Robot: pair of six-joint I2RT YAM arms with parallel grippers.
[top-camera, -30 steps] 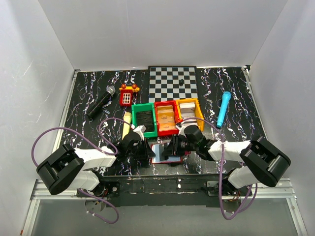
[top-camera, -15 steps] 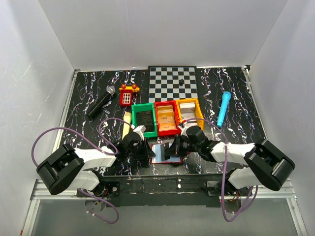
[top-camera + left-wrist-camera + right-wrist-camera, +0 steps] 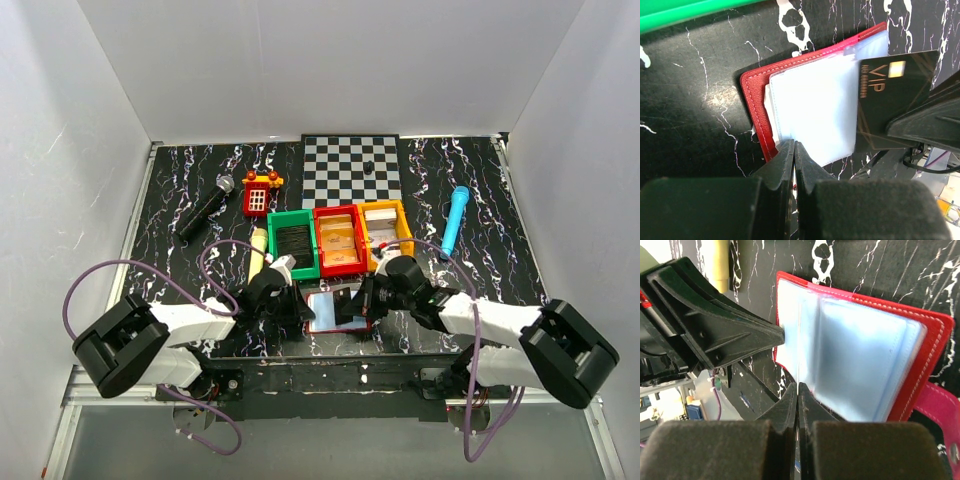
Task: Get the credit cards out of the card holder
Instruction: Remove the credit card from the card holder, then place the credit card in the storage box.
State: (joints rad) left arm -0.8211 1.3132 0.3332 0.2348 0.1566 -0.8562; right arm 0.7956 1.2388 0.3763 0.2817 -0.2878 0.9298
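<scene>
Pinching card holder [image 3: 754, 102] and dark card [image 3: 890, 100]
Clamped left gripper [image 3: 794, 152] on a pale sleeve [image 3: 815, 115], right gripper [image 3: 798, 392] on the card

Four thin rectangular plastic credit cards show: one black card marked VIP [image 3: 885, 100], one dark card [image 3: 294, 243], one tan-orange card [image 3: 337, 238] and one pale grey card [image 3: 379, 222]; whether more lie stacked beneath cannot be told; one dark-red leather card holder [image 3: 756, 100]; three open plastic bins: one green bin [image 3: 292, 216], one red bin [image 3: 336, 211], one yellow bin [image 3: 381, 205]; two microphones: one black microphone [image 3: 206, 208], one blue microphone [image 3: 455, 222]; one black-and-white chequered board [image 3: 350, 185]; one small dark piece [image 3: 369, 167]; one red-and-yellow toy telephone [image 3: 259, 193]; one cream cylindrical stick [image 3: 257, 250]; two black two-finger tools: left tool [image 3: 794, 145], right tool [image 3: 798, 387]; one black white-veined counter [image 3: 480, 280].
</scene>
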